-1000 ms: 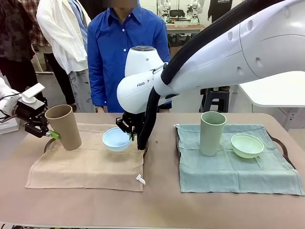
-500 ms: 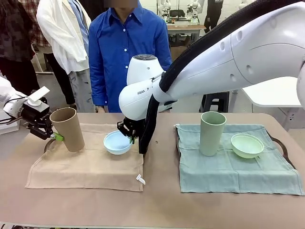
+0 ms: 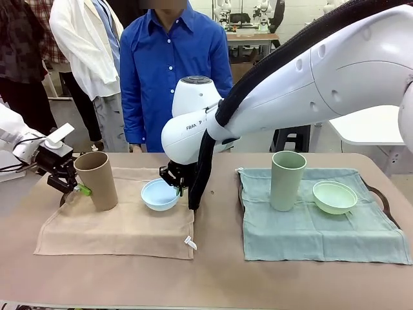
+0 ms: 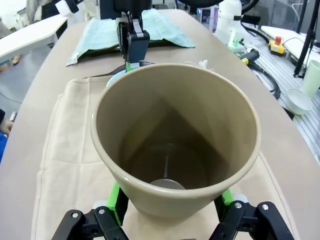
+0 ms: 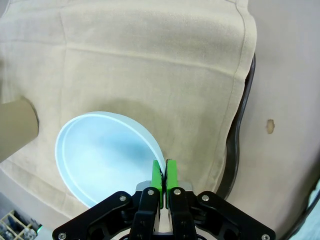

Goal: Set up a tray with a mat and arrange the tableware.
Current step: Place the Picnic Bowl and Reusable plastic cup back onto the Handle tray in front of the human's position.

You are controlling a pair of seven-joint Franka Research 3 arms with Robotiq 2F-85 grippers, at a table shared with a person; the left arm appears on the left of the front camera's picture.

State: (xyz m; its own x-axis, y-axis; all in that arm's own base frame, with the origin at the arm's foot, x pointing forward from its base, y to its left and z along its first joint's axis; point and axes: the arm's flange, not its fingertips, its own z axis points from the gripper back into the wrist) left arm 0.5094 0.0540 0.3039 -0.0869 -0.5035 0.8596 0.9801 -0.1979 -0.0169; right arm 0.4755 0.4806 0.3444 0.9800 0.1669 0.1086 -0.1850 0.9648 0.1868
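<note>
My left gripper (image 3: pixel 79 188) is shut on the lower wall of the tan cup (image 3: pixel 97 180), which leans slightly at the left back of the tan mat (image 3: pixel 116 226). In the left wrist view the green pads (image 4: pixel 118 199) clamp the tan cup (image 4: pixel 175 145) on both sides. My right gripper (image 3: pixel 176 185) is shut on the rim of the light blue bowl (image 3: pixel 159 194) over the mat's back right. From the right wrist, the pads (image 5: pixel 158 176) pinch the bowl (image 5: pixel 102 150) rim. The pale green cup (image 3: pixel 287 179) and pale green bowl (image 3: pixel 334 197) stand on the green mat (image 3: pixel 322 229).
A dark tray rim (image 5: pixel 240 125) shows beside the tan mat, and another tray rim (image 3: pixel 382 196) shows by the green mat. A person in a blue shirt (image 3: pixel 171 64) stands at the far side. My right arm (image 3: pixel 310 77) spans the table's middle.
My left gripper has carried the tan cup to the right and stood it more upright. The right gripper has lowered the blue bowl slightly.
</note>
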